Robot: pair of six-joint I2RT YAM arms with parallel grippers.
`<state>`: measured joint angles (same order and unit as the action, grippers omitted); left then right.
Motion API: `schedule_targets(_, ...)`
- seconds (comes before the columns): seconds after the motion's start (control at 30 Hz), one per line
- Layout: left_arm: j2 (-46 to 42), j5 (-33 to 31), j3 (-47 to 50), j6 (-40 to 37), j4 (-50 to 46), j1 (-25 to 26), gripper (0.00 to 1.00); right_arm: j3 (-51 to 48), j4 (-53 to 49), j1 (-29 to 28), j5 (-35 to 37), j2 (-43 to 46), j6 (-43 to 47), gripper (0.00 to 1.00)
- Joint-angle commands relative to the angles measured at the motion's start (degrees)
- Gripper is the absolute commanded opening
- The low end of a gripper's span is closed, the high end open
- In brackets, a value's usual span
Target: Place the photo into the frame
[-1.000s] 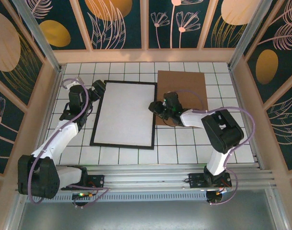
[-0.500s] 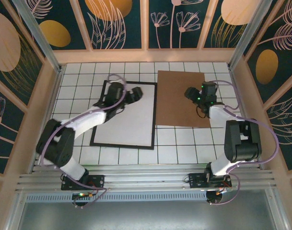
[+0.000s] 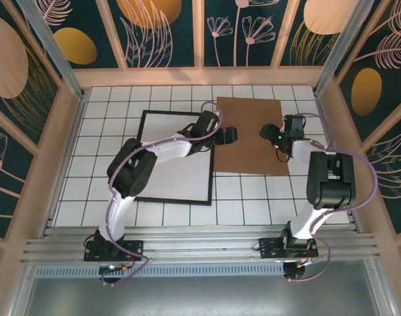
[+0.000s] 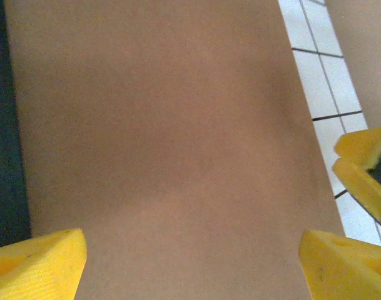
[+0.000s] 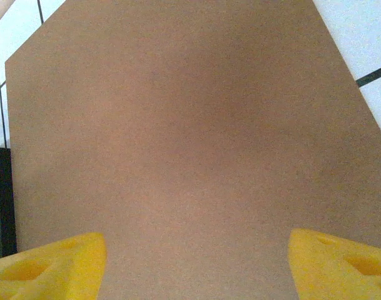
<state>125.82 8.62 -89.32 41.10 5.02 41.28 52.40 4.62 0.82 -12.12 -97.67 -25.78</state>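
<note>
Lying plain white side up inside the thin black frame, left of centre on the tiled table, the photo hides its printed face. The left arm crosses the photo's far part and the frame's far right corner. Beyond, the left gripper hangs over the left edge of the brown cardboard, fingers spread wide and grasping nothing. The right gripper, over the board's right half, is likewise released. 2 yellow pads at the left wrist view's right edge are cut off.
</note>
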Motion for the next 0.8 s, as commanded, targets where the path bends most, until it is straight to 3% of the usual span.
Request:
schedule_targets(0.0,3.34,0.93,-4.70,-2.14,-3.96,0.64,0.88,1.28,-0.46,0.05,-1.35,-0.02,1.06,0.77)
schedule_targets(0.33,9.31,-5.39,-10.66,-4.51,-10.84,0.51,0.89,1.37,-1.55,0.65,-0.11,0.39,1.78,0.77)
schedule_targets(0.77,5.87,-15.35,-7.93,-7.27,-13.66,-2.23,0.90,1.74,-2.95,1.34,1.32,0.42,2.79,0.77)
